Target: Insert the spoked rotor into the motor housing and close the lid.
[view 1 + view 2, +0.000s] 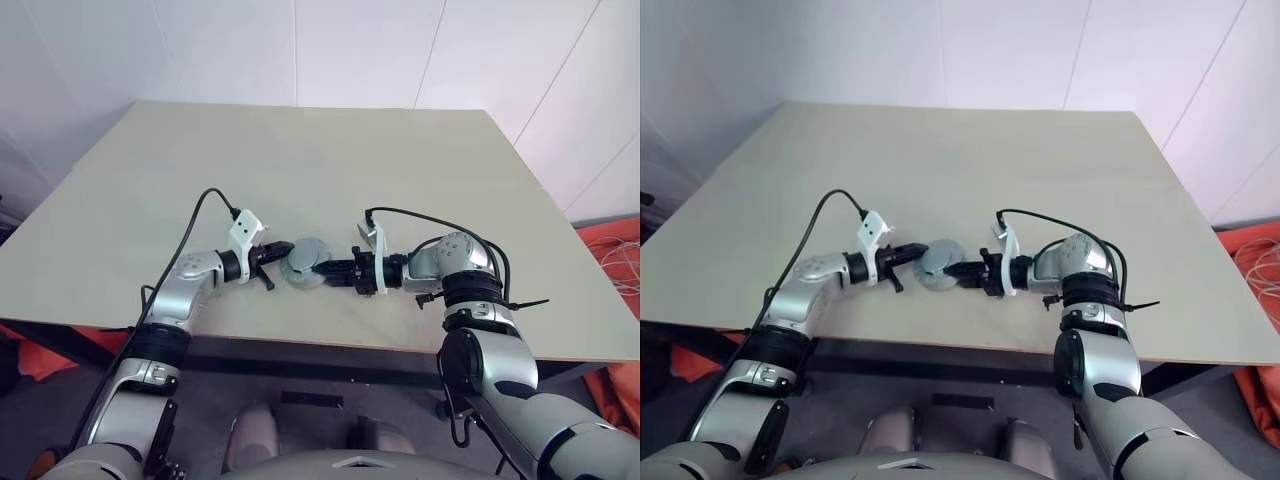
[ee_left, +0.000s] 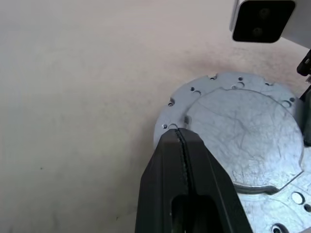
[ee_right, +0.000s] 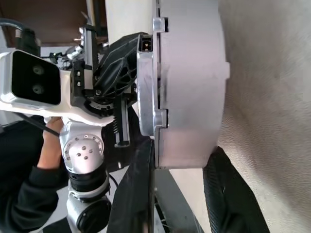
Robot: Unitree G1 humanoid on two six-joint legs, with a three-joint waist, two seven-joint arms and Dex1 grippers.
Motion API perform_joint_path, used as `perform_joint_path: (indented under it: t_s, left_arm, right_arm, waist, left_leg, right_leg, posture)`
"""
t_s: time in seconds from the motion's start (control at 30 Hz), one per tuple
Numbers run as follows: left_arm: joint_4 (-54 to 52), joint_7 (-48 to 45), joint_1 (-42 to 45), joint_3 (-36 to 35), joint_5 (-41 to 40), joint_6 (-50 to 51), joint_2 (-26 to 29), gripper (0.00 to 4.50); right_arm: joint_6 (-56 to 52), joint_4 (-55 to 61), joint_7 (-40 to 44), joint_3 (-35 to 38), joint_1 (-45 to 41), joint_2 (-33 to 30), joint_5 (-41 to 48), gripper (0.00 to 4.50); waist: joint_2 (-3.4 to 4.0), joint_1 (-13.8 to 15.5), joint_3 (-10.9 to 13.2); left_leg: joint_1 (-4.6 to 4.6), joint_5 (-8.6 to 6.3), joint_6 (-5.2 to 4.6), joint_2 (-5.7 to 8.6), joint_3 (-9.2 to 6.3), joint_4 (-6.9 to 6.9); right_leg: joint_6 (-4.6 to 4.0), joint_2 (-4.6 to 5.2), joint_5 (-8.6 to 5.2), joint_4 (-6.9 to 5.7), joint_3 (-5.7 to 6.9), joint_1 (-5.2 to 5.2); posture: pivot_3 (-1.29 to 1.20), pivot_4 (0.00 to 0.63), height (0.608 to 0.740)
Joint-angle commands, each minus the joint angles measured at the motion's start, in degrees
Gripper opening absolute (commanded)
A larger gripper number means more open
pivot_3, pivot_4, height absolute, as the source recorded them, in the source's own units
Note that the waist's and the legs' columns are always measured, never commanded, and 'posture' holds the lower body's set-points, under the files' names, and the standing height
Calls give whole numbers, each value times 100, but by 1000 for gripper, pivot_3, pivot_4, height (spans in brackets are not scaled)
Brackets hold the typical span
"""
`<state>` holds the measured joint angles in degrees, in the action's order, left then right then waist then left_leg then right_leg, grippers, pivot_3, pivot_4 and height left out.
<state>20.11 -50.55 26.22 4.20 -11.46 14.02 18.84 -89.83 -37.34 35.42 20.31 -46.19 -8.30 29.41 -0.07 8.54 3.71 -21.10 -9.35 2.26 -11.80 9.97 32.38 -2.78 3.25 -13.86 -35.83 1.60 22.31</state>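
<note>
Motor housing [image 1: 305,264] held off the table [image 1: 330,160], left gripper [image 2: 182,141] shut on nothing at its rim, right gripper [image 3: 180,160] clamped across its body from the opposite side.

— How many things sit on the counter [image 1: 420,160]?

— One: a single round silver metal assembly [image 1: 305,264], near the counter's near edge, about midway along it.

— Is it one piece or several?

— From the wrists it reads as two stacked round parts: one wide flange with small holes, one smooth raised drum on it. Whether they are separate pieces, I cannot tell.

— And hands?

— Two: one left hand [image 1: 272,259], one right hand [image 1: 322,268], each with two black fingers.

— Counters?

— One.
</note>
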Motion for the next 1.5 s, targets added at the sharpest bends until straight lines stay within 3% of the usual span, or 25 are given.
perform_joint_path:
  t_s: [0.03, 0.53, 0.77, 1.0, 1.17, 1.3, 1.4, 1.5]
  left_arm:
    - [-143, -82, 76, 90, -73, -23, -95, 0]
    - [-126, -89, 124, -47, -175, 10, -129, 0]
    - [-290, 139, 193, -569, -695, 331, -275, 0]
    - [-609, 1107, 124, -1718, -1811, 1406, -459, 0]
    - [-812, 2143, 151, -2799, -3261, 3124, -650, 0]
    - [-938, 2198, 62, -3152, -3998, 3685, -709, 0]
    - [-1261, 1898, -149, -3180, -4269, 3521, -816, 0]
    - [-1368, 1793, -271, -3148, -4682, 3897, -829, 536]
  right_arm:
    - [-54, 323, 2, 55, -96, 57, 274, 1111]
    - [-68, 448, -54, 156, -88, -67, 327, 1110]
    - [-1, 513, -63, 235, -104, -123, 383, 1110]
    - [5, 698, 98, 234, -237, -346, 586, 1110]
    - [-87, 912, 356, 74, -364, -583, 795, 1110]
    - [-168, 1025, 470, -11, -450, -704, 921, 1110]
    - [-253, 1129, 518, -78, -504, -773, 1008, 1110]
    - [-267, 1217, 628, -252, -507, -875, 1162, 1110]
  waist:
    - [0, 2, 0]
    - [0, 13, 0]
    - [0, 15, 0]
    - [0, 9, 0]
    - [0, 12, 1]
    - [-1, 17, 1]
    - [-1, 19, 1]
    - [-1, 27, 1]
  left_leg:
    - [0, 0, 0, 0, -1, 0]
    - [-6, 0, 0, 1, -1, -3]
    - [-12, 0, 0, 2, 1, -2]
    - [-16, 0, 0, 1, 2, -1]
    - [-24, -1, -1, 3, 1, 6]
    - [-25, -1, -1, 3, 0, 7]
    - [-27, -1, -3, 3, -1, 6]
    - [-30, -1, -3, 2, -2, 7]
  right_leg:
    - [0, 0, 0, 0, 0, 0]
    - [0, 0, 0, 3, 1, 3]
    - [1, 0, 1, 3, 2, 7]
    - [0, -2, 1, 2, 4, 10]
    - [0, -2, 1, 3, 6, 10]
    - [0, -3, 1, 4, 8, 10]
    - [0, -2, 1, 9, 9, 8]
    - [0, -3, 1, 9, 12, 9]
  posture:
    - [0, 0, 740]
    - [0, 0, 740]
    - [0, 0, 740]
    - [0, 0, 740]
    - [0, 0, 740]
    - [0, 0, 740]
    - [0, 0, 740]
    - [0, 0, 740]
